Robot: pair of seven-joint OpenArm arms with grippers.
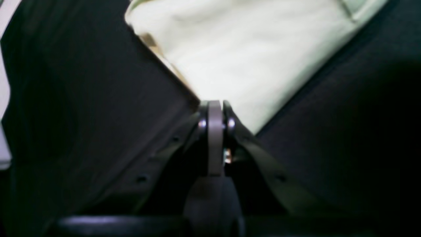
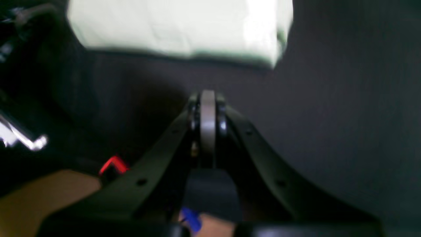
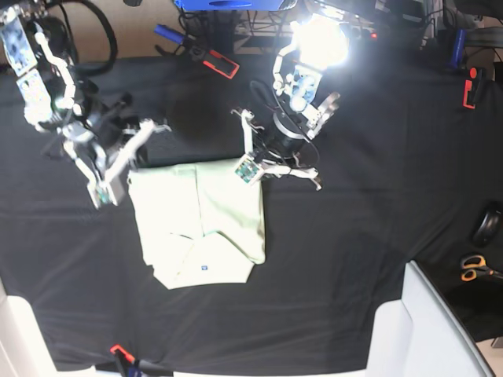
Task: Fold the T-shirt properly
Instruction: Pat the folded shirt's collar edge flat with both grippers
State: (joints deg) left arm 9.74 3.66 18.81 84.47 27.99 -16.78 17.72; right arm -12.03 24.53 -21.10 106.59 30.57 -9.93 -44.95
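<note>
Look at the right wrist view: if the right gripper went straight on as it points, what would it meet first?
Probably bare black tablecloth, then the near edge of the T-shirt; the right gripper is shut, and depth is unclear.

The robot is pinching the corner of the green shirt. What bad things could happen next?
1. The left gripper is shut right at one corner of the T-shirt. If it bites only the edge, the cloth might slip out.
2. Pulling that corner could undo the folds already made.
3. The right gripper is shut beside the shirt, holding nothing, so the shirt could slide on the black tablecloth.
</note>
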